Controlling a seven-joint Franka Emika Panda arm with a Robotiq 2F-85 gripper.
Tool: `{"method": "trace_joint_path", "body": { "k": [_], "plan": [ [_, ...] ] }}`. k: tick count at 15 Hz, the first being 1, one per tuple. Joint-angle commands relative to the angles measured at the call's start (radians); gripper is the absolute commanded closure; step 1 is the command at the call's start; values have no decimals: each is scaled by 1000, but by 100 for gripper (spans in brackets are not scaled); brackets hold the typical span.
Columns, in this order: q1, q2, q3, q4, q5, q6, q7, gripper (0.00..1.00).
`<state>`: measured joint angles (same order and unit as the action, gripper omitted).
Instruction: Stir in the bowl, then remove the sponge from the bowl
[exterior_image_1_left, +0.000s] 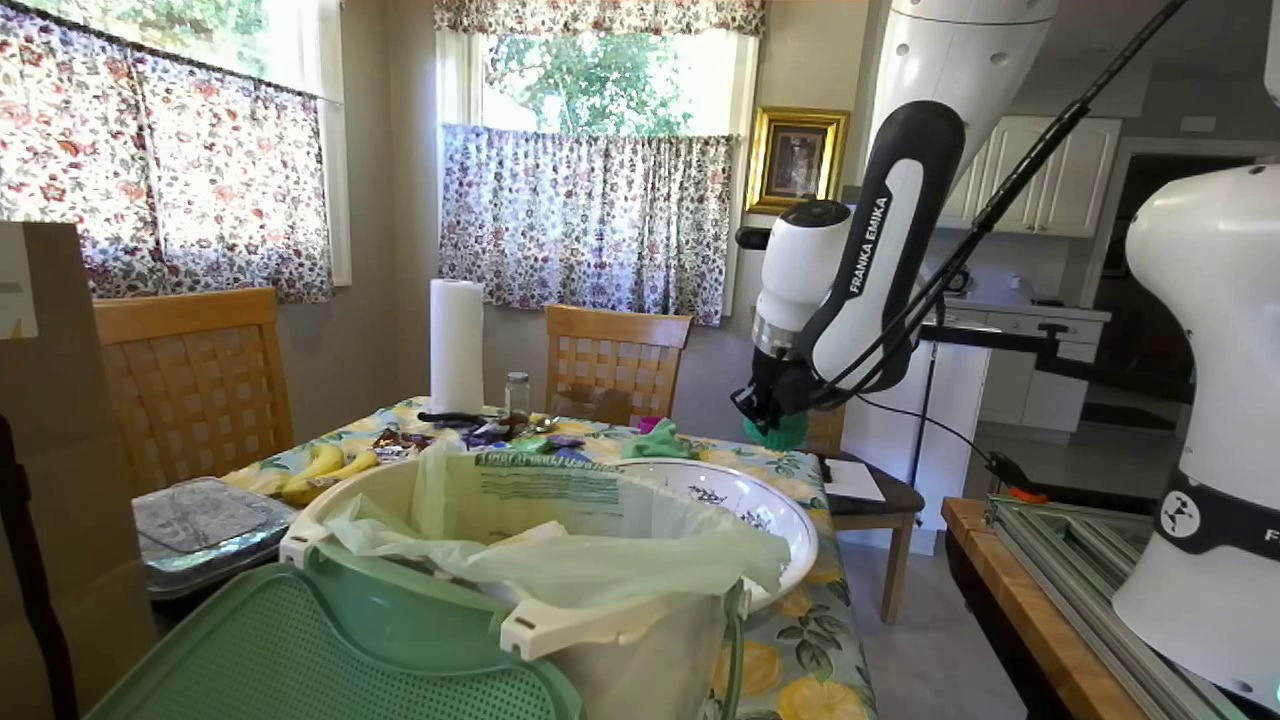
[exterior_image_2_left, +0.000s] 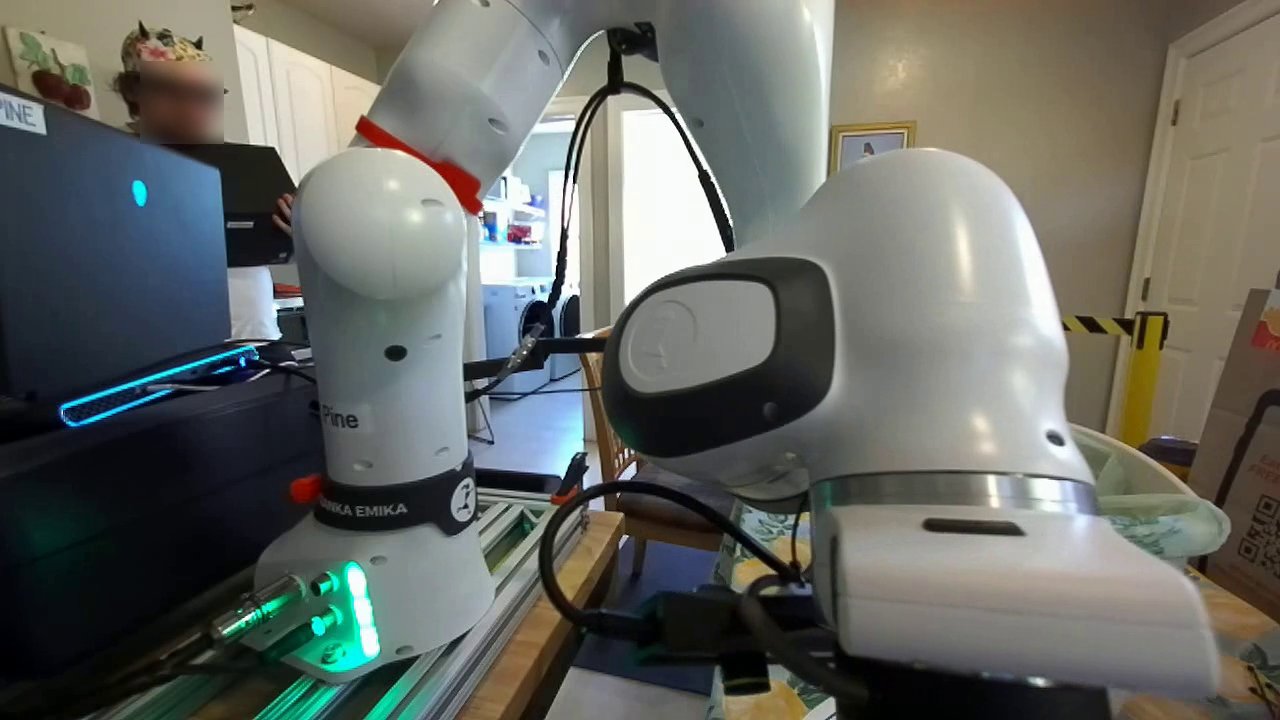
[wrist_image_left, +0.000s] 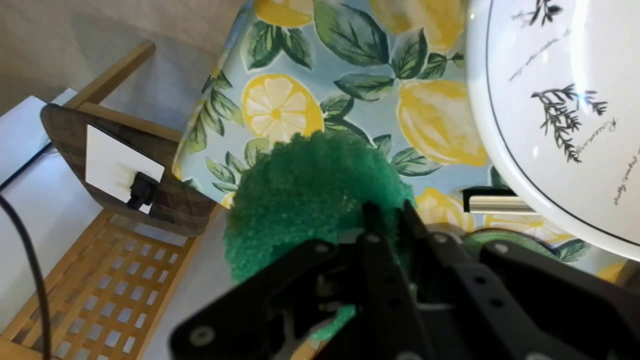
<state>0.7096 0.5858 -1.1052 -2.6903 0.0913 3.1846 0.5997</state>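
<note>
The wide white bowl with dark plant drawings shows in an exterior view (exterior_image_1_left: 800, 530), partly hidden behind the bin. Its rim is at the right of the wrist view (wrist_image_left: 481, 95). The green sponge (wrist_image_left: 300, 190) is held outside the bowl, above the table's corner. It also shows under the gripper in an exterior view (exterior_image_1_left: 780, 432). My gripper (wrist_image_left: 389, 207) is shut on the sponge, with both fingertips close together on its edge. The gripper also shows in an exterior view (exterior_image_1_left: 762, 402). The bowl's inside is only partly visible.
A white bin (exterior_image_1_left: 400, 585) with a translucent liner (exterior_image_1_left: 620, 565) stands before the bowl. Bananas (exterior_image_1_left: 330, 472), a paper towel roll (exterior_image_1_left: 457, 345) and a crumpled green thing (exterior_image_1_left: 660, 440) lie beyond. A chair (wrist_image_left: 120, 260) bearing a white sheet (wrist_image_left: 112, 165) stands beside the table corner.
</note>
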Motion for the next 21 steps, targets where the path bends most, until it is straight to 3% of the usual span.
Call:
{"method": "trace_joint_path", "body": {
  "k": [1,9,10,11,19,21],
  "plan": [
    [-15,1,34,-40,118,60,-67,97],
    [-157,-20,191,-31,249,170,-162,97],
    [-174,-18,210,-30,260,182,-171,64],
    [-191,-18,229,-27,271,191,-180,63],
    [-298,-14,337,-10,334,242,-251,5],
    [-321,-12,355,-3,340,246,-263,0]
  ]
}}
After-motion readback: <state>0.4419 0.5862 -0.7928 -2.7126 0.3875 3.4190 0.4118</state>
